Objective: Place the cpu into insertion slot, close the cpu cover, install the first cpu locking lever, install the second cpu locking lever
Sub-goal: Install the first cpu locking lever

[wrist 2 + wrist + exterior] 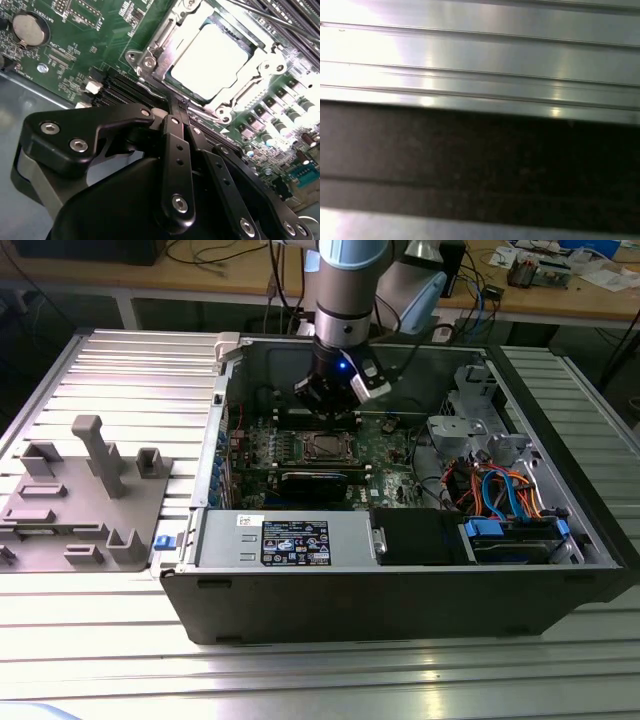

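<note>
Pincer [176, 114] closed, holding nothing; cpu [210, 60] seated under cpu cover [150, 50], just ahead of its tips.

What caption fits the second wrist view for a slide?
Gripper poised beside the socket, the cpu seated under the cpu cover.

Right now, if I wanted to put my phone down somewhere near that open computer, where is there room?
The ribbed table is bare in front of the case, and behind the grey fixture on the exterior view's left. Inside the case it is crowded: the end effector hangs just behind the cpu, with cables packed on the exterior view's right.
</note>
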Robot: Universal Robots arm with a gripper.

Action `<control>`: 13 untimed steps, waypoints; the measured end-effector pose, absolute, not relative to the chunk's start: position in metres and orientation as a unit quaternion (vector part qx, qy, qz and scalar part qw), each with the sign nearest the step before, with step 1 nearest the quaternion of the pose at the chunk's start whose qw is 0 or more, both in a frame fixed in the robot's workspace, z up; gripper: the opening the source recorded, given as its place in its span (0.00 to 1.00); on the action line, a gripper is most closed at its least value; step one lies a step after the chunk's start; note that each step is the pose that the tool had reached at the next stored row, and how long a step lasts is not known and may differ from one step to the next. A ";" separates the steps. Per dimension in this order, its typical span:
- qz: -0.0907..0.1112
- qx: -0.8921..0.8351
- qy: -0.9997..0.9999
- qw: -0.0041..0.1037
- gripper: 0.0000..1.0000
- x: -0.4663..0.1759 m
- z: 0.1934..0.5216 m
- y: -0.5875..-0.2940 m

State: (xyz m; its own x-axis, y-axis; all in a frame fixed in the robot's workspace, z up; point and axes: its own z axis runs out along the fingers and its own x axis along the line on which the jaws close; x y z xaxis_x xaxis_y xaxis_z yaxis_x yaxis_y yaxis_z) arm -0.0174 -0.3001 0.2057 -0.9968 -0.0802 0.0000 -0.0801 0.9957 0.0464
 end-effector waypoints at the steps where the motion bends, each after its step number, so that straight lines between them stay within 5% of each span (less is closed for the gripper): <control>1: -0.023 0.040 -0.999 0.001 0.11 -0.017 0.205 -0.300; 13: -0.023 0.041 -0.999 0.001 0.11 -0.013 0.204 -0.305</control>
